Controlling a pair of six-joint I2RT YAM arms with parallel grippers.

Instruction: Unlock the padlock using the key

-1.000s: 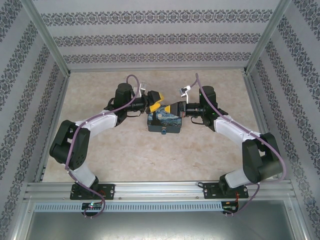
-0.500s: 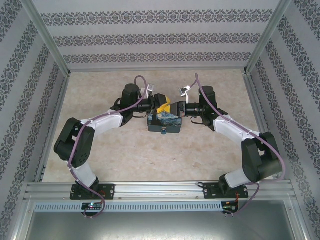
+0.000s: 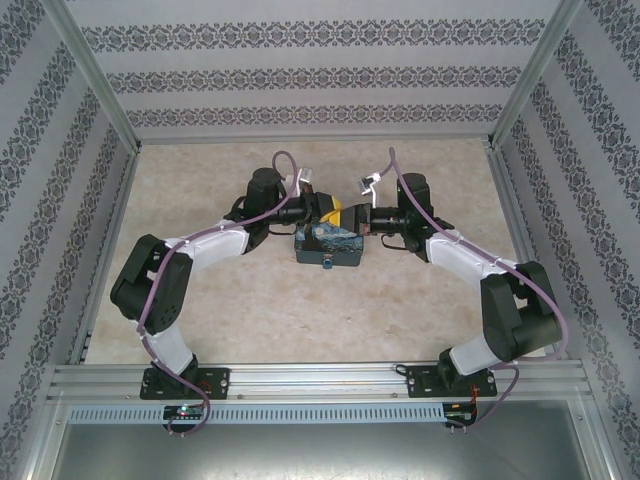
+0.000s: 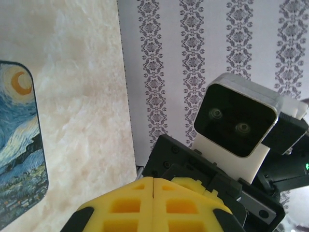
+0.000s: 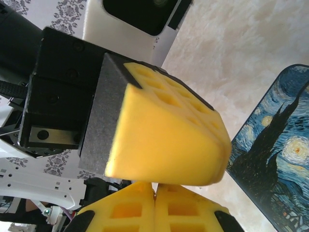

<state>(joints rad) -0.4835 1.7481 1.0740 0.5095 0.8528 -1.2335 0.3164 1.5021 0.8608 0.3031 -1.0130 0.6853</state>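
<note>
The dark starry-night tin (image 3: 328,247) lies mid-table, and a tiny blue thing (image 3: 327,266) at its near edge looks like the padlock. My left gripper (image 3: 330,211) and right gripper (image 3: 357,217) meet tip to tip over the tin's far edge. In the left wrist view the left gripper (image 4: 153,178) is shut, its yellow pads pressed flat with nothing showing between them. The right gripper (image 5: 154,184) is shut too, and the left arm's yellow finger (image 5: 169,140) lies across its tips. The key is hidden.
Patterned walls and metal frame posts close in the table (image 3: 250,300) at the back and on both sides. The right wrist's camera housing (image 4: 236,121) sits close in front of the left fingers. The tin's lid (image 4: 19,145) (image 5: 280,159) borders both wrist views.
My left gripper has swung right, from left of the tin's far corner to right against the right gripper's tips. The right arm and the tin have stayed put.
</note>
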